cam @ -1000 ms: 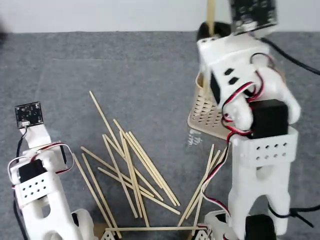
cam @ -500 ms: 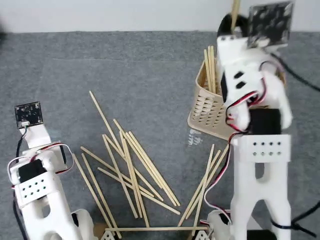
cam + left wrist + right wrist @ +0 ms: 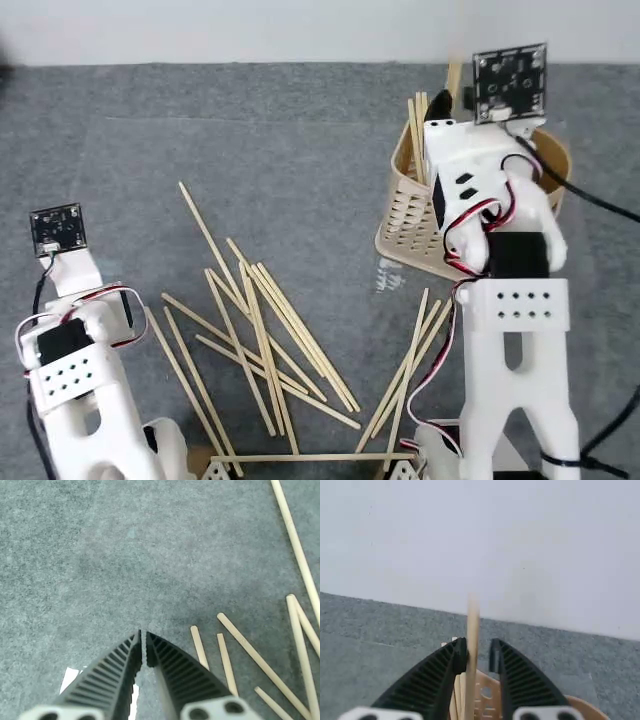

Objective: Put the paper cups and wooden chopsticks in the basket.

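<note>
The desk (image 3: 250,120) is covered in grey felt and runs back to a plain pale wall (image 3: 530,540).

**Fingers.** The right fingers (image 3: 460,652) stand slightly parted above the basket (image 3: 405,220). One chopstick (image 3: 473,620) stands upright between them. It touches one finger and clears the other, so it does not look clamped. Its lower end points down into the basket, beside the standing sticks (image 3: 418,125). The left fingers (image 3: 136,645) are closed to a thin slit with nothing between them. They sit low over bare felt, just beside the loose chopsticks (image 3: 260,330).

**Hazards.** An unclamped stick may tip over the rim instead of dropping inside. Whether its lower end is past the rim cannot be seen. The right arm (image 3: 490,200) hangs over most of the basket's opening. On withdrawal it could snag the standing sticks and drag the light basket.

**Surroundings.** The loose chopsticks lie crossed and overlapping at mid-desk, and a second bundle (image 3: 415,350) lies near the right arm's base. Crossed sticks will likely resist single picks. A tan curved rim (image 3: 553,160) at the basket's far side may be a paper cup, but I cannot tell.
</note>
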You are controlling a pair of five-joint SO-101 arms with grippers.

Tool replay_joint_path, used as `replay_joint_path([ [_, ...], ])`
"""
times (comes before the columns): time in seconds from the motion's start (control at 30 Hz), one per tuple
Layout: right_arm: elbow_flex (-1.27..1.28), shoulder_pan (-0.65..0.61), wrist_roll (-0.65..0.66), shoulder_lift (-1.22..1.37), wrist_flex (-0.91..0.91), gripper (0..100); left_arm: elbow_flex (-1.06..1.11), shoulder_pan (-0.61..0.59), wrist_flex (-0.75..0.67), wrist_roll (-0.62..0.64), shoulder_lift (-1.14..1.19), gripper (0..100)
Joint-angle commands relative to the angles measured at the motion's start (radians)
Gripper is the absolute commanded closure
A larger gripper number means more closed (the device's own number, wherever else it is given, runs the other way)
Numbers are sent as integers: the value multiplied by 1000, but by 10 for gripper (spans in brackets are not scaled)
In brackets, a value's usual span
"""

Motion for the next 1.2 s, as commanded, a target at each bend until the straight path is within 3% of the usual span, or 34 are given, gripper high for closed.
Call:
replay_joint_path([
  [0.0,-172,4,-15,-1,119,897,-5,0,-20,-5,-23,985],
  [0.23,-290,-68,-51,-5,417,898,-5,0,-20,-5,-23,985],
  [0.6,-224,-325,-52,1,792,898,-5,0,-21,-5,-23,985],
  [0.73,-71,-433,-55,4,768,894,7,0,-44,-5,-23,985],
  [0.93,201,-567,-84,10,542,893,15,0,-55,-5,-23,985],
  [1.17,193,-650,-153,259,469,870,15,0,-55,-5,-23,985],
])
